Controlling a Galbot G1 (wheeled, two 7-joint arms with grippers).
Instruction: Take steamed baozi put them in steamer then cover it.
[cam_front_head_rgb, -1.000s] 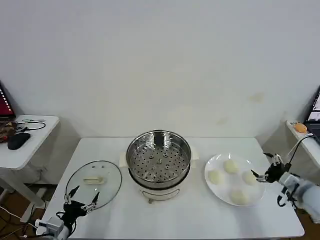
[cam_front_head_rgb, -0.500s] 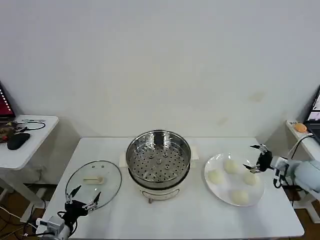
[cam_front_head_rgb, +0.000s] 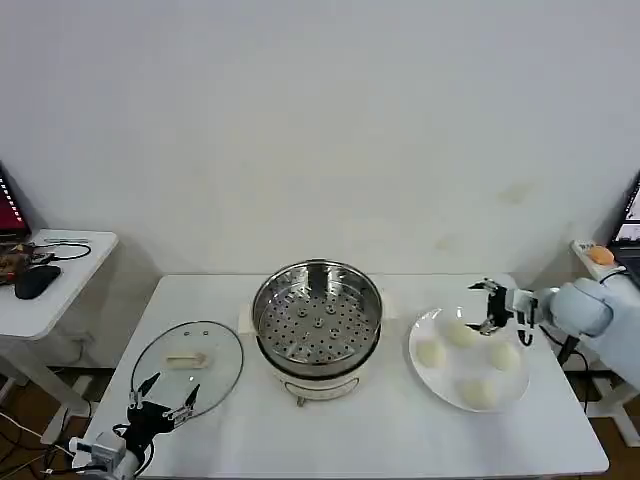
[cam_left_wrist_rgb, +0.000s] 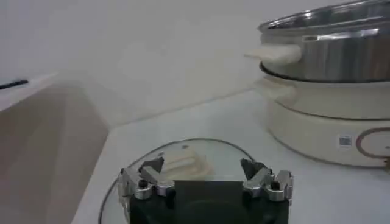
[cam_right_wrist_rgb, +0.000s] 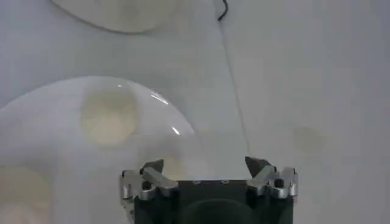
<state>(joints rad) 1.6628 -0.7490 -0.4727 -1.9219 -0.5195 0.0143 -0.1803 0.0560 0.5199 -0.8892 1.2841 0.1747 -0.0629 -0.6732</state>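
Several off-white steamed baozi (cam_front_head_rgb: 430, 353) lie on a white plate (cam_front_head_rgb: 448, 385) to the right of the steamer (cam_front_head_rgb: 318, 320), whose perforated tray holds nothing. My right gripper (cam_front_head_rgb: 487, 306) hangs open over the plate's far side, just above and beside the rear baozi (cam_front_head_rgb: 461, 333). The right wrist view has that gripper (cam_right_wrist_rgb: 204, 164) open over the plate (cam_right_wrist_rgb: 55, 152), with a baozi (cam_right_wrist_rgb: 109, 115) ahead of it. The glass cover (cam_front_head_rgb: 187, 357) lies flat to the left of the steamer. My left gripper (cam_front_head_rgb: 163, 401) sits open at the cover's near edge, the cover (cam_left_wrist_rgb: 183, 163) just beyond its fingers.
A side table (cam_front_head_rgb: 50, 285) with a mouse and cables stands at the far left. Another small table edge (cam_front_head_rgb: 600, 262) with an orange object is at the far right. Bare tabletop lies in front of the steamer and plate. The steamer's cream base (cam_left_wrist_rgb: 317, 122) is to the left gripper's side.
My right gripper has swung from the plate's right edge leftward and toward the back, over the plate. The left gripper has barely moved.
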